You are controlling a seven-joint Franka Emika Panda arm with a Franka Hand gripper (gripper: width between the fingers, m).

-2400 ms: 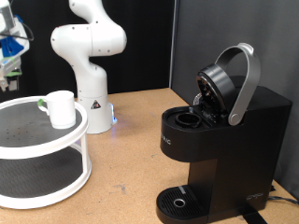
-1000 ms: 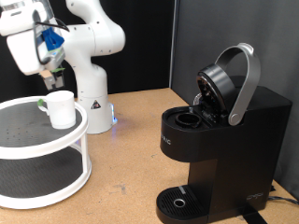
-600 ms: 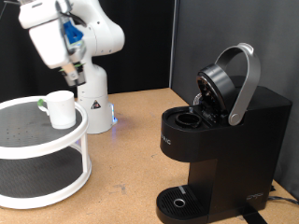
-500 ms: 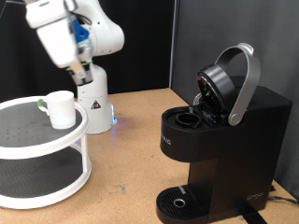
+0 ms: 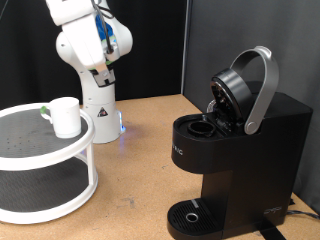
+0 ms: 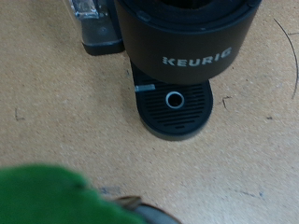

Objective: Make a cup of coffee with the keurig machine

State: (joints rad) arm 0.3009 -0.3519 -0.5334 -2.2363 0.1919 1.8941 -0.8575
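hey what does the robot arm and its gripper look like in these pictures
The arm is glossy white with rounded, bulbous joints, rising from a cylindrical white base that glows faint blue low on one side. The gripper at its end is a white block with blue parts, probably cabling, on its side. Its fingers are dark grey and slightly blurred.

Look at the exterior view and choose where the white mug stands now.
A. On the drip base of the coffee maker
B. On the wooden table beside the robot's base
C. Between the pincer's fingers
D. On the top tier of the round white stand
D: the mug sits on the upper tier of the round white stand at the exterior view's left, while the coffee maker's drip base holds nothing.
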